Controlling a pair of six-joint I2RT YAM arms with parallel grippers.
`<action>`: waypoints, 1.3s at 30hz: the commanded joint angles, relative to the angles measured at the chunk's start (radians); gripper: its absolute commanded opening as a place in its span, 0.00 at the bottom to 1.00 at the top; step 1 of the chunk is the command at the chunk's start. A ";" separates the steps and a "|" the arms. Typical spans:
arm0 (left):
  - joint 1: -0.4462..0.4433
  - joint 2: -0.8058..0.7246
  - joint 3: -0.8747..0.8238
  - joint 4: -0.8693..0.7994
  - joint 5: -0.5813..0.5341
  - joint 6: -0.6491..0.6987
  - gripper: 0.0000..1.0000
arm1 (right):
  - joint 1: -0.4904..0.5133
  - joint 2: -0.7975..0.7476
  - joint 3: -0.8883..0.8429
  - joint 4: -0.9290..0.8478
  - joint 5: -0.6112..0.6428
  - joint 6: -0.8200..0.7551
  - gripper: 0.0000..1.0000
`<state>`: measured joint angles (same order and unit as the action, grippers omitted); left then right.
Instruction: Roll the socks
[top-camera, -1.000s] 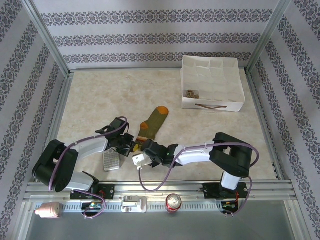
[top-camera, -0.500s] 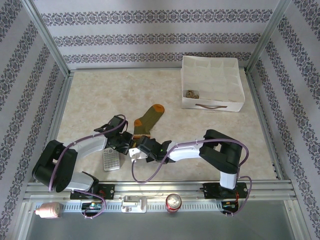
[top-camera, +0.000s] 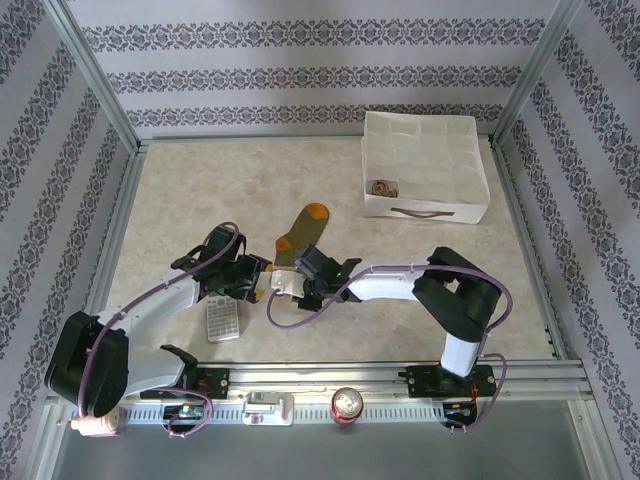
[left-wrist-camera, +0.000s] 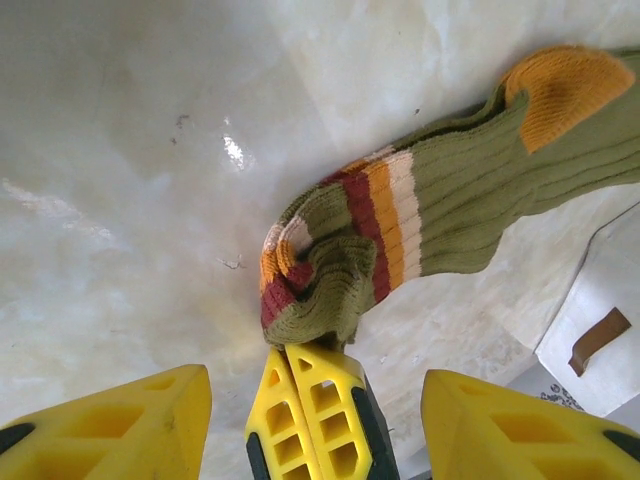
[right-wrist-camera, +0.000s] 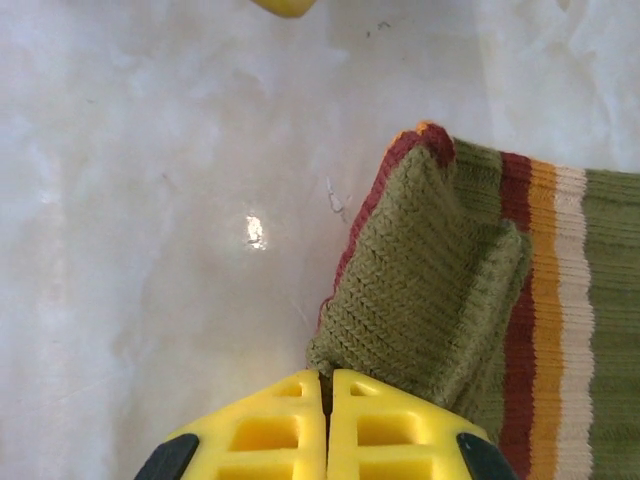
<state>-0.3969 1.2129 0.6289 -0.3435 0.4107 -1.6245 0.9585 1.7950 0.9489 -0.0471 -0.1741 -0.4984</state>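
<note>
An olive green sock (top-camera: 298, 236) with an orange toe and coloured stripes lies on the table, its toe pointing away from the arms. Its striped cuff (left-wrist-camera: 310, 290) is bunched and folded over. My right gripper (right-wrist-camera: 328, 385) is shut, pinching the edge of that cuff (right-wrist-camera: 420, 270). My left gripper (left-wrist-camera: 315, 378) stands open, one yellow finger (left-wrist-camera: 110, 425) on either side of the right gripper's shut fingers (left-wrist-camera: 315, 415), with nothing held. In the top view the two grippers meet near the cuff, left (top-camera: 250, 285) and right (top-camera: 284, 283). A small brown rolled bundle (top-camera: 383, 187) sits in a box compartment.
A grey calculator (top-camera: 222, 320) lies just beside the left arm, near the front. A white divided box (top-camera: 470, 170) stands at the back right. A drink can (top-camera: 347, 405) sits on the front rail. Patterned walls enclose the marble tabletop (top-camera: 200, 190).
My left gripper has opened and let go of the cuff. My right gripper shut on the cuff and moved away from the bases, and the sock shifted slightly that way.
</note>
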 joint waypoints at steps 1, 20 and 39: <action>0.011 -0.016 -0.021 -0.018 -0.005 -0.025 0.57 | -0.026 -0.018 -0.003 -0.071 -0.183 0.089 0.00; -0.074 0.119 -0.074 0.199 0.047 -0.086 0.61 | -0.144 -0.004 0.027 -0.048 -0.450 0.297 0.00; -0.135 0.229 -0.060 0.134 0.033 -0.113 0.03 | -0.248 0.104 0.065 -0.030 -0.754 0.516 0.00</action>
<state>-0.5159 1.4296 0.5686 -0.1188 0.4450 -1.7245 0.7151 1.8881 0.9932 -0.0795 -0.8574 -0.0048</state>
